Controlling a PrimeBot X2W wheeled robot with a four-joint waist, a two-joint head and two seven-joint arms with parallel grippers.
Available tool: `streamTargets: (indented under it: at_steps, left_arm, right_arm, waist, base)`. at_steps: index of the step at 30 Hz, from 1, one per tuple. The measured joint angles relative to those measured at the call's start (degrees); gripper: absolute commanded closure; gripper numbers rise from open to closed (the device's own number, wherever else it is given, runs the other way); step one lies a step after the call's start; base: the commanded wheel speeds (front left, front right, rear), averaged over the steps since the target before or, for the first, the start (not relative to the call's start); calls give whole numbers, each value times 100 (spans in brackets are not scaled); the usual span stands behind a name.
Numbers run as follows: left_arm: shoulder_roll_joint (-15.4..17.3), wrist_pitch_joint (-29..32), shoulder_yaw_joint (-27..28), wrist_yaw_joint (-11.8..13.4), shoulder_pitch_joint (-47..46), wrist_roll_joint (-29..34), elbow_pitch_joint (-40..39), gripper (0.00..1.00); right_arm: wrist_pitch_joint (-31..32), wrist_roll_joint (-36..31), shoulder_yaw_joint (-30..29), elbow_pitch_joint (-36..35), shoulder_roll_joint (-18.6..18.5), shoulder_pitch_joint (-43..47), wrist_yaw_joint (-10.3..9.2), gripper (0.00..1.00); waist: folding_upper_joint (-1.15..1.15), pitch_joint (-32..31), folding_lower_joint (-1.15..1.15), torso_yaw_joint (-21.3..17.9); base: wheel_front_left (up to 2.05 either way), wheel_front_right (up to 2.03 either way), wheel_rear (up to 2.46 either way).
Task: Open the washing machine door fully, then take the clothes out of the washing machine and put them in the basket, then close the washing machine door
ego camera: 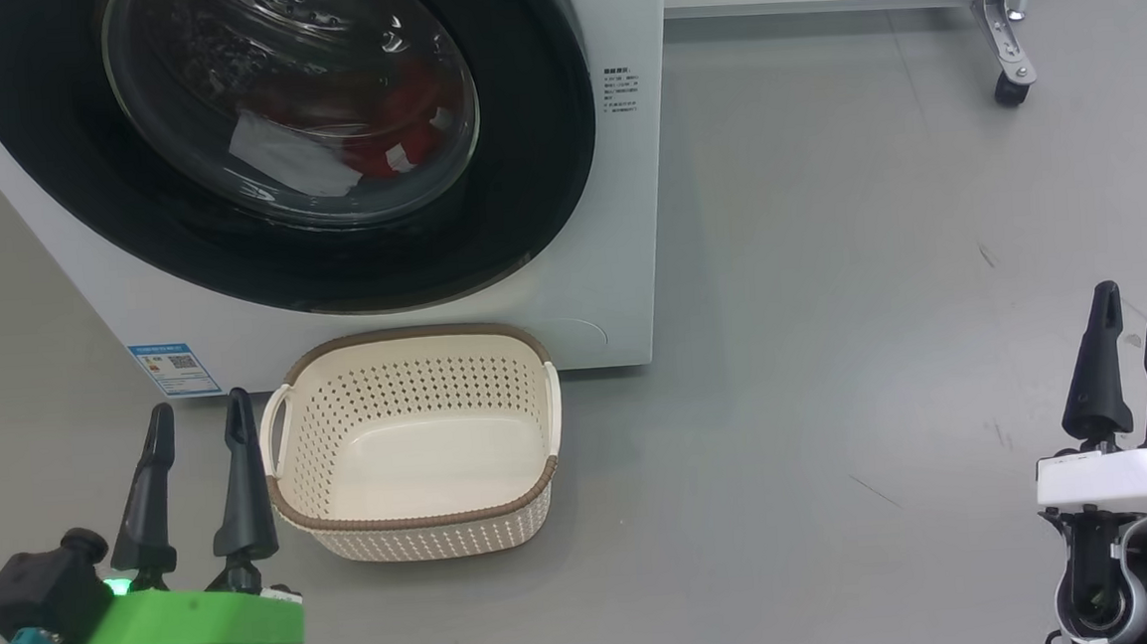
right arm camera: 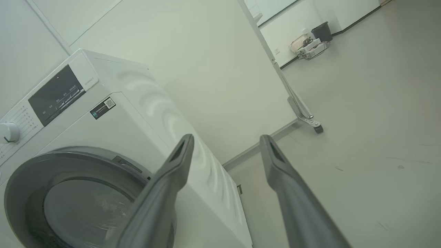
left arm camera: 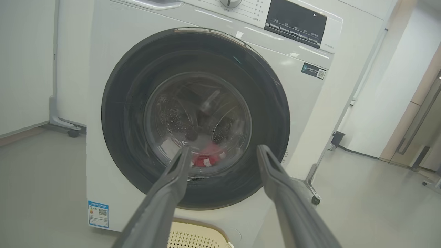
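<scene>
Washing machine point(ego camera: 619, 259) stands with its door point(ego camera: 526, 195) apparently shut, so opening it is the step in hand. The clothes point(ego camera: 402, 123) lie inside behind the glass, and the empty basket point(ego camera: 415, 334) sits on the floor just in front. The left fingers point(ego camera: 243, 482), parted and holding nothing, hover just beside the basket, and the right fingers point(ego camera: 1098, 380), set just as wide and also empty, hang well off to the right; next, I judge, one pair must reach the door's edge and swing it wide.
</scene>
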Motion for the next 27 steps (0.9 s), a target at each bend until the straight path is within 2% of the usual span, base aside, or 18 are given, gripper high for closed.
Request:
streamTargets:
  at_steps: [7, 11, 27]
  left_arm:
    - [27, -103, -186, -23, 2, 902, 104, 0]
    - [25, -119, -219, -24, 8, 1076, 266, 0]
    - [7, -118, -287, -24, 37, 1792, 787, 0]
  right_arm:
    - [-132, -999, 189, 2, -4, 4, -204, 0]
    - [-138, -1211, 260, 93, -13, 20, -327, 0]
    - [-138, -1902, 683, 621, -18, 46, -495, 0]
  waist:
    - [0, -3, 0, 15]
    - [0, -8, 0, 10]
    - [0, 1, 0, -22]
  base:
    - [0, 0, 0]
    - [0, 0, 0]
    - [0, 0, 0]
